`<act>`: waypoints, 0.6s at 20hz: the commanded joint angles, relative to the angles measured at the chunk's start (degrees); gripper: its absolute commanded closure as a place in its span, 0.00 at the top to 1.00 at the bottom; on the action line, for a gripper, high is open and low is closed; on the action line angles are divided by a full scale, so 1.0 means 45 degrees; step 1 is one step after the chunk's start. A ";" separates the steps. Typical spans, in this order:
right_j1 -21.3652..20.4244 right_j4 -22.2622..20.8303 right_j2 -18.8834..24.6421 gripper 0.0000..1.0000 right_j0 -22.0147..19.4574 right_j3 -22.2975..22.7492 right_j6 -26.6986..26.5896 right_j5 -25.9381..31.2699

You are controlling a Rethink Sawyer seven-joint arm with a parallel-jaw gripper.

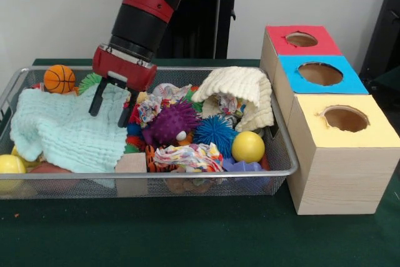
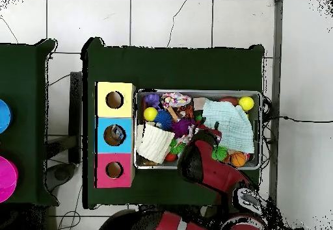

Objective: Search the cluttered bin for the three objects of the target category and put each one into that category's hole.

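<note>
Front view, near to far. At the near rim of the wire bin [image 1: 284, 154], a wood block [image 1: 130, 162] and a patterned rag [image 1: 187, 154] lie beside a yellow ball [image 1: 248, 147]; a second yellow ball [image 1: 10, 164] sits at the near left corner. Mid-bin, a mint cloth [image 1: 65, 130] covers the left half, with a purple spiky ball [image 1: 172, 123] and a blue spiky ball [image 1: 214, 132] to its right. A cream cloth [image 1: 240, 92] lies far right and a small basketball [image 1: 59, 79] far left. The gripper [image 1: 110, 109] hangs over the mint cloth's right edge, fingers spread and empty. The target category is not shown. Balls look light, smooth and prone to roll: grip across the middle. Cloths are limp: pinch a raised fold. Three holed boxes, yellow [image 1: 375, 130], blue [image 1: 350, 82] and red [image 1: 328, 45], stand right of the bin.
</note>
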 commanded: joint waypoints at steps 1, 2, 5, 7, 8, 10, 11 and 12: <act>0.0804 0.2123 -0.0427 1.00 0.0881 -0.0753 0.2363 -0.1248; 0.0859 0.2457 -0.0692 1.00 0.1016 -0.0664 0.2354 -0.1487; 0.0940 0.2738 -0.1070 1.00 0.1079 -0.0613 0.2293 -0.1822; 0.1014 0.2660 -0.1104 1.00 0.1065 -0.0685 0.2219 -0.1915; 0.1024 0.2601 -0.1075 1.00 0.1026 -0.0723 0.2214 -0.1877; 0.1191 0.2439 -0.0950 1.00 0.0878 -0.0820 0.2237 -0.1832; 0.1348 0.2217 -0.0769 1.00 0.0677 -0.0943 0.2228 -0.1693; 0.1530 0.1905 -0.0502 1.00 0.0401 -0.1100 0.2218 -0.1481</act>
